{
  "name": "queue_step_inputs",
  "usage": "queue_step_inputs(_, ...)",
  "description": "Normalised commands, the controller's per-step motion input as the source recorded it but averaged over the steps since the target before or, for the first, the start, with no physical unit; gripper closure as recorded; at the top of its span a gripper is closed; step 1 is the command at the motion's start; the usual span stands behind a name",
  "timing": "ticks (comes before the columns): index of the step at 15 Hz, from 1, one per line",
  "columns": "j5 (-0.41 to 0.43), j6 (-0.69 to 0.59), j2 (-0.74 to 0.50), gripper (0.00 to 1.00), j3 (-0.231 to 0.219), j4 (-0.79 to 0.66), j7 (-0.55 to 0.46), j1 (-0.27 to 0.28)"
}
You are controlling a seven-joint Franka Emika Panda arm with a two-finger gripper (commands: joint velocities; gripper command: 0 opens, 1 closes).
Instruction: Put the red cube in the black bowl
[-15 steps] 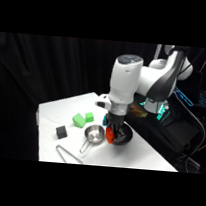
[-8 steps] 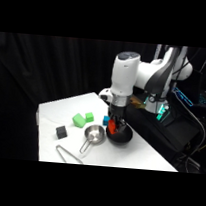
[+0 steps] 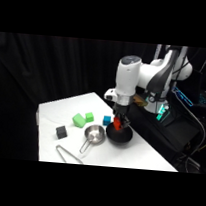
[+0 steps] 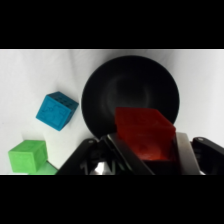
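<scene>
End effector (image 4: 146,150): closed on the red cube (image 4: 145,132), one finger on each side.
Red cube: held up in the air, right over the black bowl (image 3: 119,136).
Black bowl: on the tabletop (image 3: 55,115), beside the silver pot (image 3: 94,134).
</scene>
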Motion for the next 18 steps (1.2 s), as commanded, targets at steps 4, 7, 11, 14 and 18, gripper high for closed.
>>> queue_step_inputs(4, 0.028, 0.26, -0.13, 0.74, 0.081, -0.27, -0.14, -0.136)
queue_step_inputs(7, 0.090, 0.42, -0.03, 0.74, 0.084, -0.22, -0.18, -0.116)
queue_step_inputs(11, 0.112, 0.42, 0.03, 0.24, 0.087, -0.14, -0.21, -0.094)
queue_step_inputs(14, 0.132, 0.29, 0.04, 0.09, 0.083, -0.06, -0.22, -0.076)
queue_step_inputs(18, 0.226, 0.15, 0.03, 0.00, 0.099, 0.03, -0.30, -0.099)
